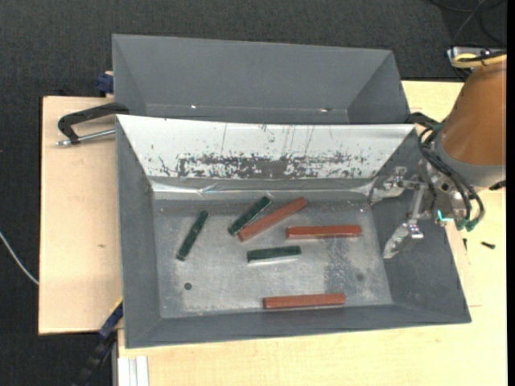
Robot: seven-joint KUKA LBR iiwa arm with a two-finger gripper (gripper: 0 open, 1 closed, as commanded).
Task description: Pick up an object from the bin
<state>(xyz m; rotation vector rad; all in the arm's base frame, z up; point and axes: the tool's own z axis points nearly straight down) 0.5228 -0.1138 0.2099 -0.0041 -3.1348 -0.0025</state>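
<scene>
My gripper [392,215] hangs over the bin's right sloping wall, its two fingers spread open with nothing between them. The nearest thing is a red-brown flat bar [323,232], lying level on the floor just left of the fingers and apart from them. Another red-brown bar [304,301] lies along the front edge of the floor. A short dark green bar [273,253] rests near the middle.
A slanted red-brown bar [273,218] lies against a slanted dark green bar [249,215] toward the back. One more dark green bar [191,235] lies at the left. A small dark speck [187,286] sits at the front left.
</scene>
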